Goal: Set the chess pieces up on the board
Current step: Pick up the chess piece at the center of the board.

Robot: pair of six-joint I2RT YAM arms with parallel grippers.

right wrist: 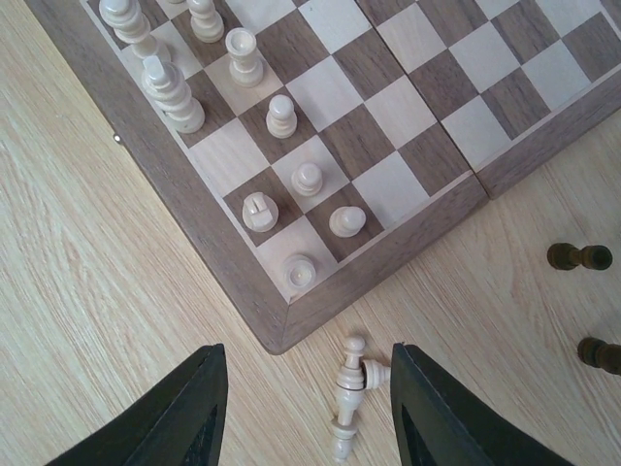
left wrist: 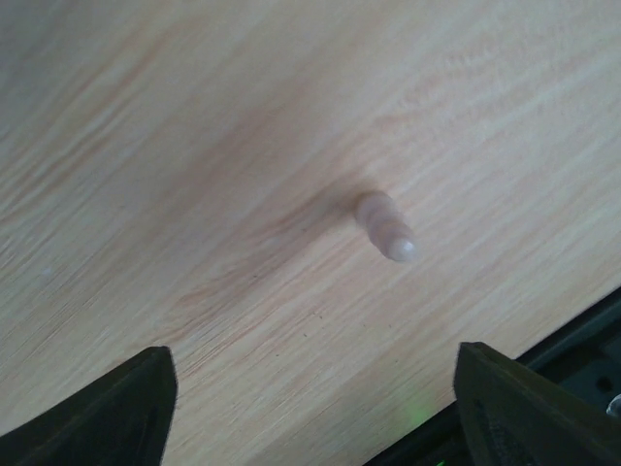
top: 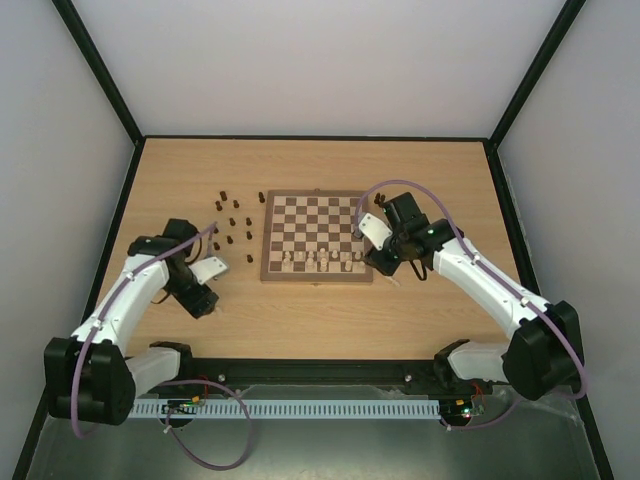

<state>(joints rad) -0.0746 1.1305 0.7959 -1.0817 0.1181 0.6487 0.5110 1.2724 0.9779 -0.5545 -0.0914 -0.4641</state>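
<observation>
The board [top: 266, 240] lies mid-table, with several pale chess pieces [top: 320, 260] standing along its near rows. My right gripper [top: 385, 264] hovers open over the board's near right corner [right wrist: 281, 316]. Two or three pale pieces [right wrist: 347, 388] lie tangled on the table between its fingers [right wrist: 441, 408], closer to the right finger. Several pale pieces [right wrist: 306, 180] stand on the corner squares. My left gripper [top: 203, 303] is open and empty over bare table [left wrist: 194, 146]. One pale piece [left wrist: 385, 225] sits ahead of its fingers [left wrist: 121, 413].
Several dark pieces [top: 232, 215] stand scattered on the table left of the board. Two dark pieces [right wrist: 579, 257] stand on the table to the right in the right wrist view. A black rail [left wrist: 572, 349] borders the table by the left gripper.
</observation>
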